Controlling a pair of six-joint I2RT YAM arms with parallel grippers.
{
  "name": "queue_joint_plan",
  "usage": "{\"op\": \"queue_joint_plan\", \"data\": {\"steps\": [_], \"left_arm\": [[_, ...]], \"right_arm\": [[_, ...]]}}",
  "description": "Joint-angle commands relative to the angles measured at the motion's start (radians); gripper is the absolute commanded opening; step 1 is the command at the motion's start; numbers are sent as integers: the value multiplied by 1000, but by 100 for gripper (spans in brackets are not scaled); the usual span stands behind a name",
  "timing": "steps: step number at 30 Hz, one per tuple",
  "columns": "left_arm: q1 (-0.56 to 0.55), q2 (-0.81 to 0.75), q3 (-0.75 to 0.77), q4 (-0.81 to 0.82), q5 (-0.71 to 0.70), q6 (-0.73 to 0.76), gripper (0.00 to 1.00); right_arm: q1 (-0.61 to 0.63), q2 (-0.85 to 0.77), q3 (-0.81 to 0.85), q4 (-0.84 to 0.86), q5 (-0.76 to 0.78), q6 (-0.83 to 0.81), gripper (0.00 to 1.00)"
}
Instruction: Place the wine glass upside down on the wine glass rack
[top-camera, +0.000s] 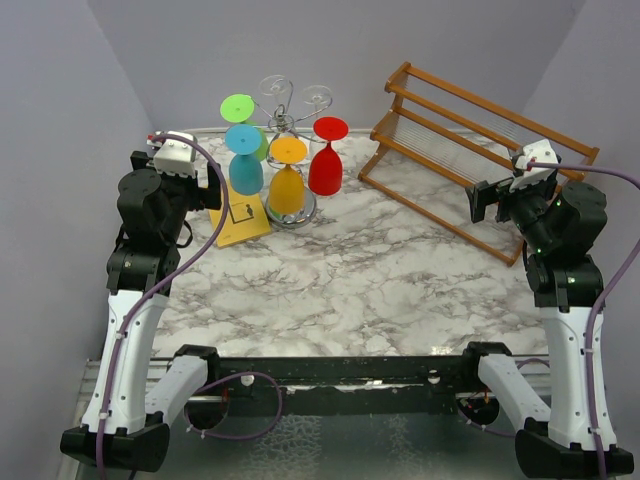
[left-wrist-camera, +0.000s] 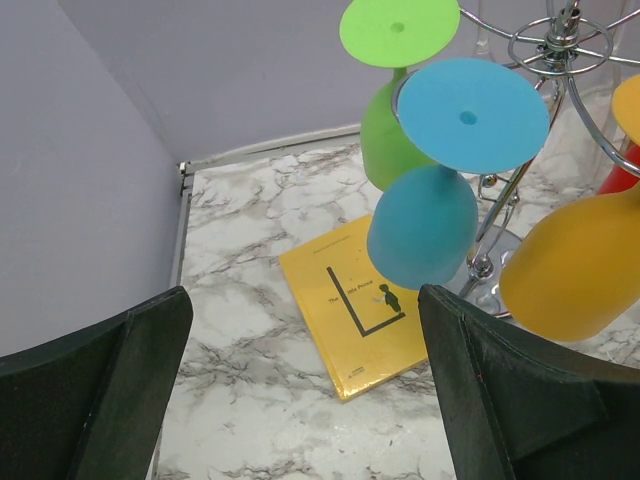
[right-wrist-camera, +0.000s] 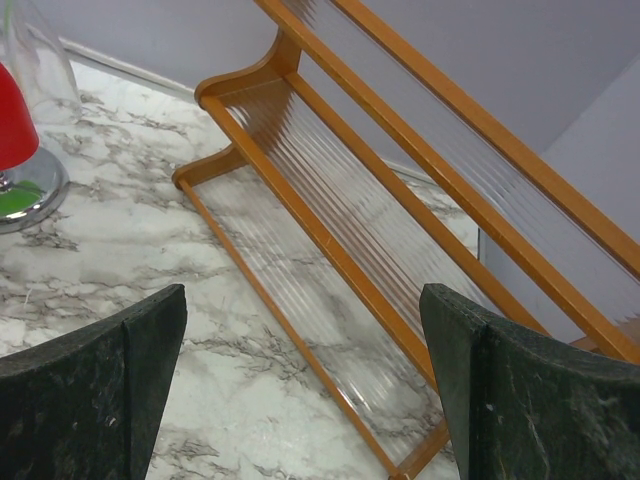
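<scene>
**marble_fan:** Where's the wine glass rack (top-camera: 283, 124) sitting right now?

**yam_watcher:** Left of centre on the marble table (top-camera: 380, 270), close to the back wall. It's the chrome one, upright on its round base. Coloured glasses hang off it upside down: a green glass (top-camera: 238, 105) at the back left, a blue glass (top-camera: 246, 172) in front of that, an orange glass (top-camera: 287, 190) at the front and a red glass (top-camera: 325, 172) on the right. There are two clear glasses (top-camera: 275, 88) up at the back too.

**marble_fan:** Is either arm holding one?

**yam_watcher:** Nope. The left gripper (left-wrist-camera: 303, 295) has its fingers spread wide with nothing between them. It's hovering just left of the rack, above a yellow book (top-camera: 238, 218) that lies flat on the table with its corner right by the rack's base. From the left wrist view the blue glass is the nearest one to it.

**marble_fan:** And the right one?

**yam_watcher:** The right gripper (right-wrist-camera: 303, 290) is wide apart as well and empty. It's well away from the chrome rack, over by the wooden slatted rack (right-wrist-camera: 245, 82) on the far right side.
</scene>
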Motion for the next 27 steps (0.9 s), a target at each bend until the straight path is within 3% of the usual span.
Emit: {"op": "queue_joint_plan", "data": {"steps": [1,27], "left_arm": [[5,-5,31,4,11,-5,99],[-4,-20,46,-2,-17,-7,99]], "right_arm": [[-5,-4,-11,16,0,-7,99],[-5,18,13,18,-10,-6,100]]}}
